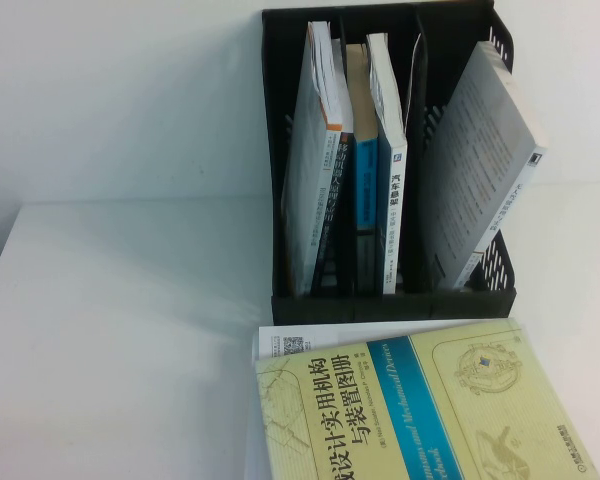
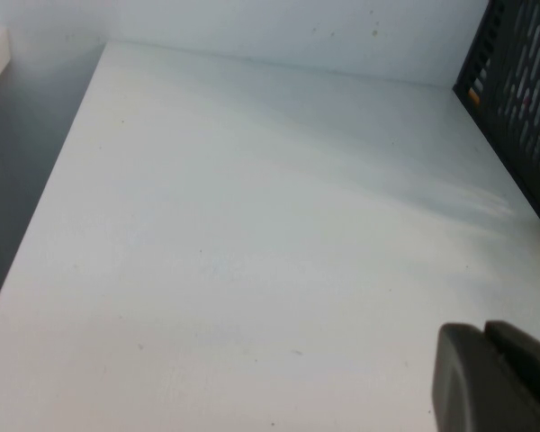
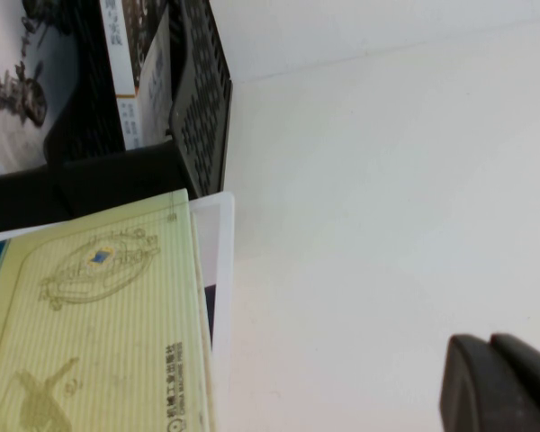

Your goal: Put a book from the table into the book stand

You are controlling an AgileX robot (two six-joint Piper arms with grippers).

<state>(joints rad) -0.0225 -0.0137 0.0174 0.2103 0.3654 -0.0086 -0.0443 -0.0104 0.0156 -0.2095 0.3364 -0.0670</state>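
While book (image 1: pixel 420 410) lies flat | left tool (image 2: pixel 499 378), right tool (image 3: pixel 499 387) above table (image 1: pixel 120 330)

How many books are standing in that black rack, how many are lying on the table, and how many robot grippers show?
Books in the book stand: 5
Books on the table: 2, the book atop a white one
Grippers: 2, left gripper, right gripper, each low over bare table
Total: 9

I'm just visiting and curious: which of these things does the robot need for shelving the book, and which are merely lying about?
Part of the job:
- the yellow-green book, flat on the table
- the black book stand
- left gripper and right gripper, both shut, hovering over bare table

Just there:
- books already in the stand
- white book beneath the yellow-green one
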